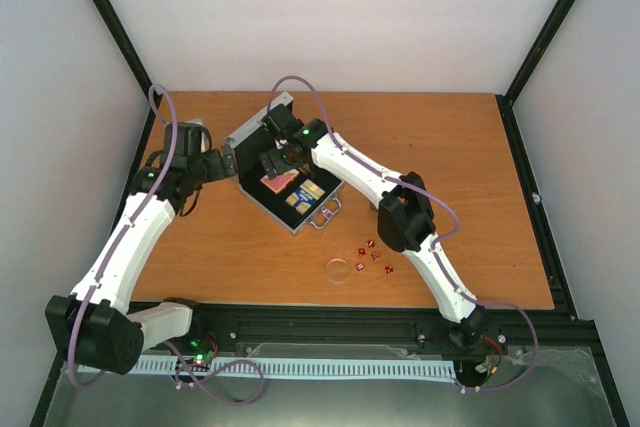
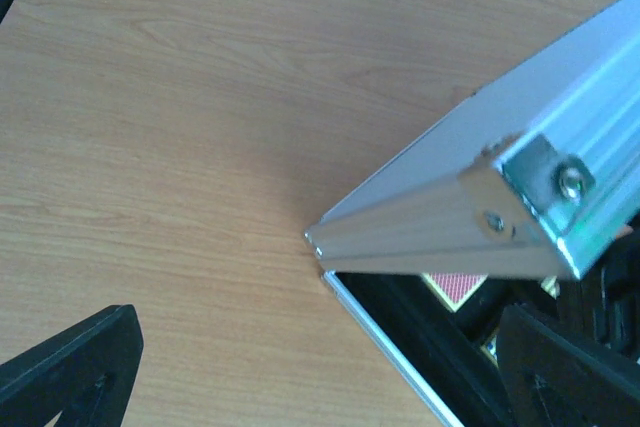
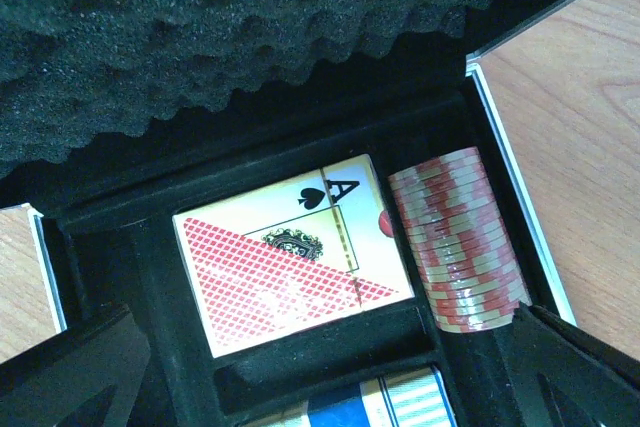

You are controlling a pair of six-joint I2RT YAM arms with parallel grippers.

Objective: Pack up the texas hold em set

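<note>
Above the case [image 1: 280, 209], my right gripper [image 3: 320, 367] hangs fingers apart over the red deck [image 3: 290, 257]; the left gripper [image 1: 228, 161], also spread, sits beside its lid [image 2: 480, 197]. Dice [image 1: 372, 255] near the case's handle [image 1: 325, 215] look tiny, slippery: pinch flat faces.

Case [image 2: 560, 117]: silver aluminium shell, smooth, satin sheen.
Rivets [image 2: 570, 184]: bright bare metal, shiny.
Lid lining [image 3: 200, 37]: black egg-crate foam, matt, coarse-pored.
Tray [image 3: 330, 357]: black, matt, velvety-looking.
Red-white card deck [image 3: 290, 267]: printed card, glossy, faint glare.
Chip stack [image 3: 460, 237]: red and cream, plastic-looking, dull, ribbed edges.
Clear disc [image 1: 339, 270]: transparent, glossy.
Desk [image 2: 180, 97]: wood-grain surface, smooth, low sheen.
</note>
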